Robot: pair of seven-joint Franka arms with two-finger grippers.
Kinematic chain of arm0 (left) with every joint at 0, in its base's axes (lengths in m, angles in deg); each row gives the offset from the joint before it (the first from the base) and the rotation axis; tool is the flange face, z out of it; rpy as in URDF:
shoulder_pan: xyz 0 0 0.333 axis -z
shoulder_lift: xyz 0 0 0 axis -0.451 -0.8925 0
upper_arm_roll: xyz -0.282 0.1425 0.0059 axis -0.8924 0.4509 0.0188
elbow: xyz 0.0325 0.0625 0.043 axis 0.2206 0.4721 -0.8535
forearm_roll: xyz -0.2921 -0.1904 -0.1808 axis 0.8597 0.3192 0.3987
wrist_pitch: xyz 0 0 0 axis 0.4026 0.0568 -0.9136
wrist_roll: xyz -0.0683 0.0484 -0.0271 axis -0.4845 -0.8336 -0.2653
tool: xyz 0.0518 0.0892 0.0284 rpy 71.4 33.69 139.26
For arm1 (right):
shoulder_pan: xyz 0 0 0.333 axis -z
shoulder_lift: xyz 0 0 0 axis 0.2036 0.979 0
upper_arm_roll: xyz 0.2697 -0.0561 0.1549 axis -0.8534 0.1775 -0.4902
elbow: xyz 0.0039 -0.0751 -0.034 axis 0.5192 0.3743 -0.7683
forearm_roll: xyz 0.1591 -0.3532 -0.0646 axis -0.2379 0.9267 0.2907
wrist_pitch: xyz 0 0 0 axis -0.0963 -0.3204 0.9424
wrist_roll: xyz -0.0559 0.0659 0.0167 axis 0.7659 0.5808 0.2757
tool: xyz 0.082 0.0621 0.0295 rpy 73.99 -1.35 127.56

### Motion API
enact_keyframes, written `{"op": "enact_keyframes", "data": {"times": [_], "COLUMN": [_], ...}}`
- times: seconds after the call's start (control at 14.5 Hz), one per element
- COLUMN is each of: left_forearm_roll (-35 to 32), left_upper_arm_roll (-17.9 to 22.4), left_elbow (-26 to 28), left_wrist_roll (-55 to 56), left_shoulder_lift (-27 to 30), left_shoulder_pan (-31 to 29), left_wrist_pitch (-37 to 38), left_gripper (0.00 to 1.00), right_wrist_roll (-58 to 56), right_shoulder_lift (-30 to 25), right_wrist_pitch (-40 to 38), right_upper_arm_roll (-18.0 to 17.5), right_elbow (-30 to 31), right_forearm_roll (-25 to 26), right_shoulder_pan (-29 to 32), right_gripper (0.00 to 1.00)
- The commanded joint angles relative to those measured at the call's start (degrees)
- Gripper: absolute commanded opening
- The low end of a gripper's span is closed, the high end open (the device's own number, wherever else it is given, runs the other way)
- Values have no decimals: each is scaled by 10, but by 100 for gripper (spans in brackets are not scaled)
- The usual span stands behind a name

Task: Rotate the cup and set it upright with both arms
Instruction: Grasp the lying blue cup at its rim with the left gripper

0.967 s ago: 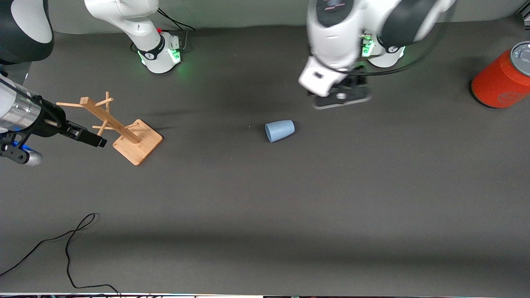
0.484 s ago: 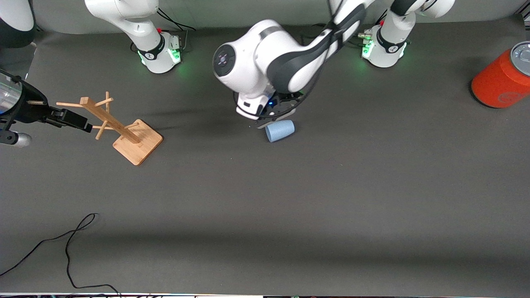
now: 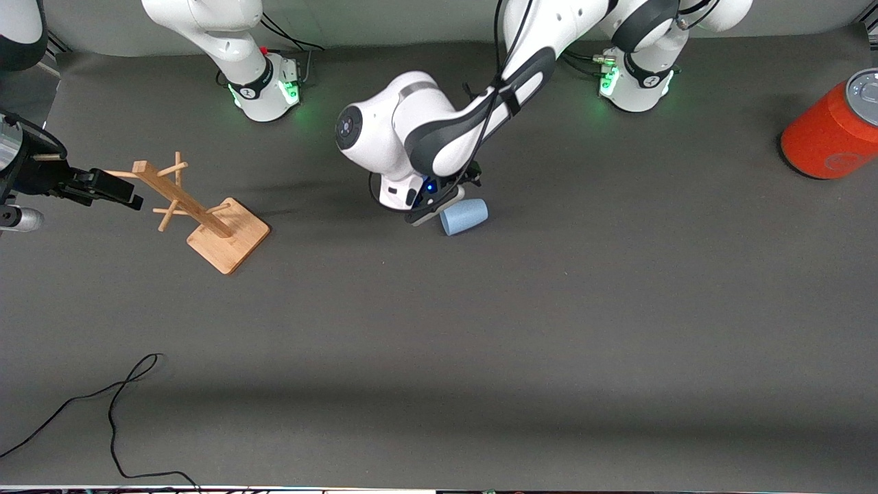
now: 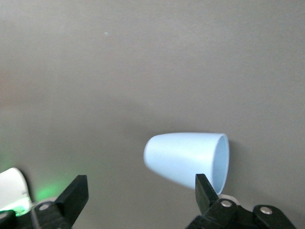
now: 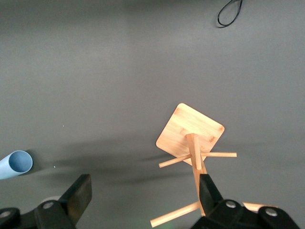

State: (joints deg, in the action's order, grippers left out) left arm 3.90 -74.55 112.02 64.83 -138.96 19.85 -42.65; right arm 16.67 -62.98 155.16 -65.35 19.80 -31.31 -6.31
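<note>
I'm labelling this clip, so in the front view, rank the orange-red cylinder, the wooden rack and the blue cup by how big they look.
1. Wooden rack, counting its pegs and base, and the orange-red cylinder: too close to rank, and the cylinder is cut off at the picture's edge.
2. Blue cup, clearly the smallest, lying on its side.

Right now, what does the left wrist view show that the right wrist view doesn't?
Only the left wrist view shows the open left gripper well above the cup, and the cup's whole side as it lies tipped over. Only the right wrist view shows the open right gripper over the wooden rack, plus a black cable. Both show the cup and the grey table.
</note>
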Motion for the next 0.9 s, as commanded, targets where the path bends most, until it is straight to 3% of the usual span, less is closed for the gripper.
{"op": "enact_keyframes", "data": {"times": [0.0, 0.14, 0.48, 0.83], "left_forearm_roll": [-14, -13, -14, -7], "left_upper_arm_roll": [51, 71, 72, 71], "left_elbow": [-33, -33, -12, -8], "left_wrist_roll": [12, 12, 29, 31], "left_shoulder_lift": [-38, -53, -81, -74], "left_shoulder_pan": [46, 56, 65, 68], "left_wrist_pitch": [-24, -39, -50, -7], "left_gripper": [100, 100, 100, 100], "right_wrist_roll": [-7, -7, -7, -8], "right_shoulder_lift": [-13, -13, -8, -4], "right_wrist_pitch": [12, 19, 29, 31], "right_upper_arm_roll": [-4, -4, -3, -3], "right_elbow": [21, 28, 28, 25], "right_forearm_roll": [7, 6, 8, 8], "right_shoulder_pan": [4, 4, 4, 4], "right_gripper": [100, 100, 100, 100]}}
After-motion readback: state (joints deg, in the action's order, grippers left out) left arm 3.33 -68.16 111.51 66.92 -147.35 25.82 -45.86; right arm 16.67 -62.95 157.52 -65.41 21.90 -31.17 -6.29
